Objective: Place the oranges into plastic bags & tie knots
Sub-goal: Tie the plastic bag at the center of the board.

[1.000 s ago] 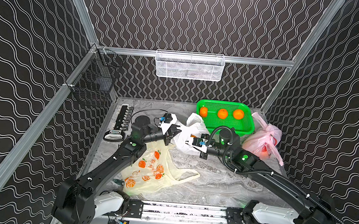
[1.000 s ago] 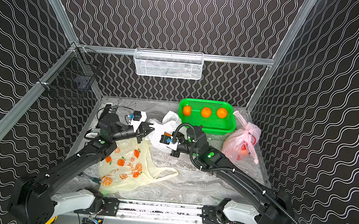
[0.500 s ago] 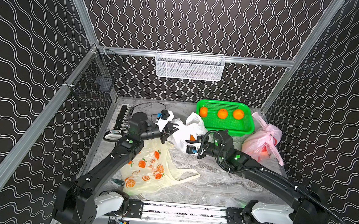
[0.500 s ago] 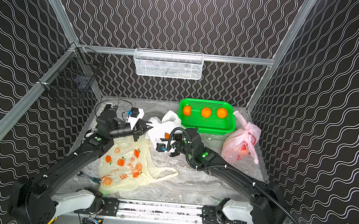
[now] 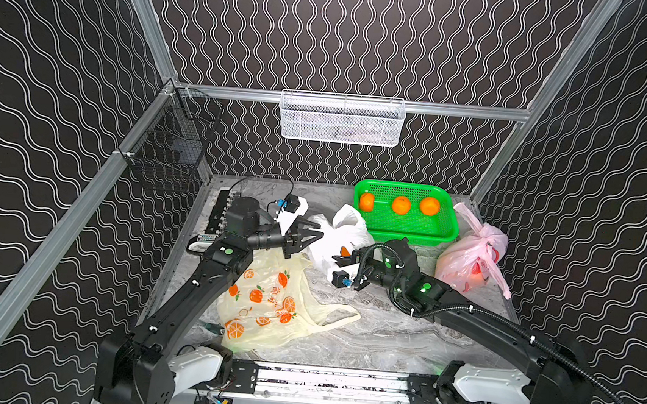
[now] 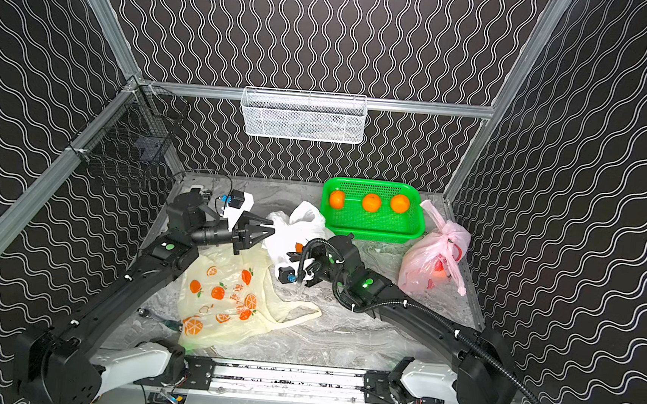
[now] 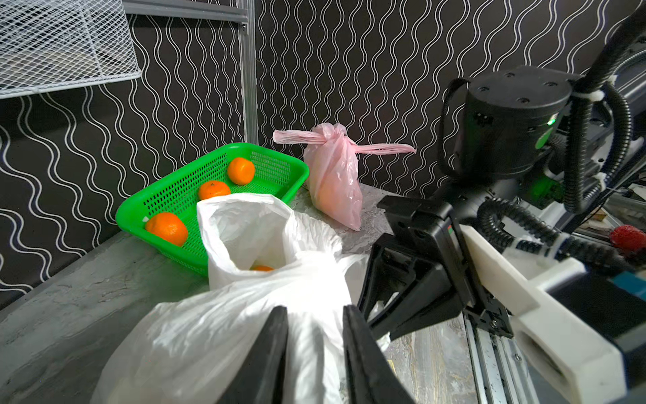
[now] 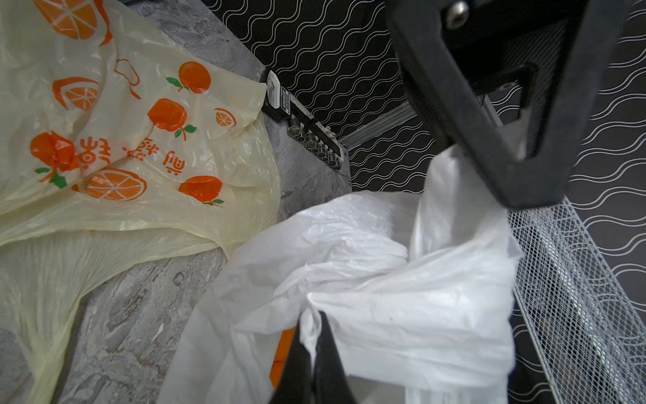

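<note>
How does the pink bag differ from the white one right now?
The pink bag is knotted shut at the top; the white bag gapes open, an orange showing inside. The pink bag stands ungripped beside the green basket; the white bag is pinched by the right end effector. Both are thin plastic bags upright on the table.

Marble table (image 5: 363, 332), green basket (image 5: 413, 238), pink bag (image 5: 471, 262), white bag (image 5: 335, 235), yellow bag (image 5: 265, 317)

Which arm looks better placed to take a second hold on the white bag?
Left, probably: the left gripper is open at the white bag, while the right gripper is shut on a bunched part of it.
</note>
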Controlling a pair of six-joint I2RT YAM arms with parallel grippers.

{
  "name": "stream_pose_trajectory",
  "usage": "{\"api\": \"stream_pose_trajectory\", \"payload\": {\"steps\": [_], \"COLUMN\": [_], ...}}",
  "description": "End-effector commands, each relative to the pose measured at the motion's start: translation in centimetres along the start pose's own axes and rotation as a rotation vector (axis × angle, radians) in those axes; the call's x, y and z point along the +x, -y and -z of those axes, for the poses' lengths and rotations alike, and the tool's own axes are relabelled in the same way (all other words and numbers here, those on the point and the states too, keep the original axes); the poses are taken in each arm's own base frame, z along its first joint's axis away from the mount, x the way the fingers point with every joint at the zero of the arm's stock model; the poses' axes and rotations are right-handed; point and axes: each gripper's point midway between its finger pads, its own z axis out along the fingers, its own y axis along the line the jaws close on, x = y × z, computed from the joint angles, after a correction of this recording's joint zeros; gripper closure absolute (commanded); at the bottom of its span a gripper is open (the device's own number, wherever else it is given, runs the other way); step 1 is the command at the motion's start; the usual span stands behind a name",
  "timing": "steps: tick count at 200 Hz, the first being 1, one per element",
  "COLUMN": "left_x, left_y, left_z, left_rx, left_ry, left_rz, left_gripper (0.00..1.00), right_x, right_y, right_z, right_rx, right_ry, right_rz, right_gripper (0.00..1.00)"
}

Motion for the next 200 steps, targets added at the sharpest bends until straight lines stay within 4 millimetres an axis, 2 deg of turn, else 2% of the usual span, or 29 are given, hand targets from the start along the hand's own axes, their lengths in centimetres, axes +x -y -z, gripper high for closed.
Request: {"api": "stream_pose_trajectory", "payload": {"steps": [1, 26, 46, 73, 101, 126, 142, 200], "left_x": [0.0, -1.0, -2.3, -3.0, -3.0, -3.1, -2.7, -1.2], "left_y": [-0.1, -0.7, -1.3, -0.7, -0.1, 0.8, 0.5, -0.2], "left_z": [0.7, 1.5, 1.6, 0.9, 0.7, 0.8, 0.9, -1.1], "left_rx": [-0.026, -0.079, -0.102, -0.002, 0.091, 0.158, 0.147, 0.166], "left_ry": [-0.028, -0.045, -0.070, -0.151, -0.245, -0.284, -0.313, -0.416], "left_rz": [-0.012, -0.028, -0.030, -0.016, 0.033, 0.037, 0.026, 0.006], "left_gripper": [0.59, 0.49, 0.36, 0.29, 0.14, 0.08, 0.04, 0.03], "right_x": [-0.3, -0.1, -0.1, -0.2, 0.0, -0.1, -0.2, -0.4], "right_y": [0.6, 0.4, 0.3, 0.4, 0.2, 0.3, 0.3, 0.2], "right_z": [0.0, 0.1, 0.1, 0.2, 0.1, 0.2, 0.1, -0.1], "right_rx": [0.035, 0.031, 0.027, 0.029, 0.029, 0.029, 0.027, 0.019], "right_ry": [0.011, 0.005, 0.004, 0.012, 0.003, 0.007, 0.010, 0.021], "right_rz": [0.026, 0.031, 0.031, 0.031, 0.033, 0.033, 0.032, 0.031], "right_gripper": [1.00, 1.00, 1.00, 1.00, 1.00, 1.00, 1.00, 1.00]}}
